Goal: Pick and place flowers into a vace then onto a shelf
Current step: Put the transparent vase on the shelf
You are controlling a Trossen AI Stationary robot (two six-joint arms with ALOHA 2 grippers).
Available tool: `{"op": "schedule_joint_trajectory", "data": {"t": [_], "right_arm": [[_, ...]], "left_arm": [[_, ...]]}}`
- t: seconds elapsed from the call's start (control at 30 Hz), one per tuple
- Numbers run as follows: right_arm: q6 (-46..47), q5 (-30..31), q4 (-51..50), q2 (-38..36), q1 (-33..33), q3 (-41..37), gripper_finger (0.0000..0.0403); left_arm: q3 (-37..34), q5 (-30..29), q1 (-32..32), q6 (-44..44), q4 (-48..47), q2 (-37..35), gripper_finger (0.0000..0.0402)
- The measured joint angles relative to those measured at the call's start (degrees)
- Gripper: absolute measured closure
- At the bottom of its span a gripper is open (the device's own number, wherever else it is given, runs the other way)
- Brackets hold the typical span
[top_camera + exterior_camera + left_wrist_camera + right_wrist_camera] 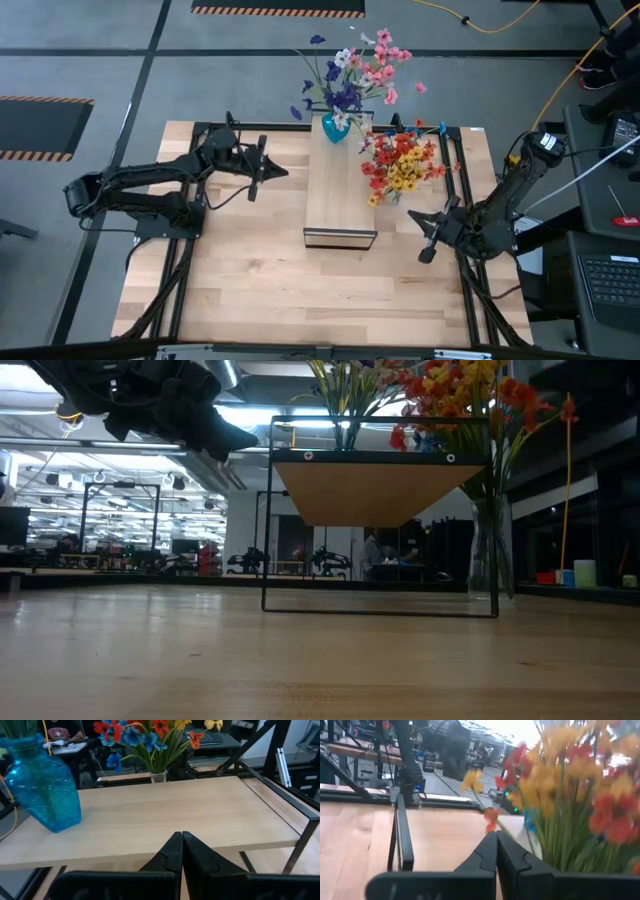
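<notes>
**Blue vase on the shelf, both grippers closed and empty**

The shelf [340,195] stands mid-table [250,290], its light plank raised on a thin black frame.

Nearest the camera end of the shelf, the plank is bare. The right gripper [432,235] sits off the shelf's right side, near that bare end, fingers pressed together with nothing between them. In its wrist view the closed tips [496,851] point past a clear vase's red, orange and yellow flowers [580,795].

The left gripper [262,170] hovers off the shelf's left side, farther along, apart from the plank. Its fingers [172,852] meet at the tips and hold nothing; they face across the plank top.

At the shelf's far end a blue vase [335,128] stands upright on the plank, holding pink, white, blue and purple flowers [355,70].

Just right of the shelf's far half, a clear vase [488,550] stands on the table, touching or nearly touching the frame, filled with red, orange and yellow flowers [400,165].
</notes>
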Motion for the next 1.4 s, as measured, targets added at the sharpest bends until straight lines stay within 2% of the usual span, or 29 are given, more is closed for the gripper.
{"op": "schedule_joint_trajectory", "data": {"t": [0.13,0.3,0.4,0.57,0.7,0.87,1.03,1.17,1.4], "right_arm": [[-2.0,1.7,-6.2,0.0,0.2,5.0,0.04],[1.3,-3.2,-19.2,0.0,0.5,10.6,0.0401],[11.4,-6.9,-33.6,0.0,0.2,13.6,0.0401],[37.1,-20.8,-60.4,1.5,-3.1,20.3,0.0402],[49.5,-27.7,-77.7,6.0,-5.7,28.1,0.0402],[62.7,-27.5,-95.7,9.6,-4.7,35.5,0.0403],[81.5,-25.2,-106.5,9.0,-0.9,32.9,0.0403],[90.6,-18.2,-107.1,8.6,3.4,27.7,0.0403],[99.7,-17.0,-106.7,8.5,2.1,21.9,0.0403]], "left_arm": [[0.0,0.0,-0.1,-0.6,0.0,0.0,0.04],[0.0,0.1,-0.7,-2.2,-0.2,0.0,0.0399],[0.0,0.0,-1.0,-2.3,-0.3,0.0,0.0397],[0.0,0.0,-1.0,-2.3,-0.3,0.0,0.0399],[0.0,0.0,-1.0,-2.2,-0.3,0.0,0.0399],[0.0,0.0,-1.0,-2.2,-0.3,0.0,0.0397],[0.0,0.0,-1.0,-2.1,-0.8,0.0,0.04],[0.0,0.0,-1.0,-2.1,-1.2,0.0,0.0397],[0.0,0.0,-1.0,-2.1,-1.8,0.0,0.04]]}}
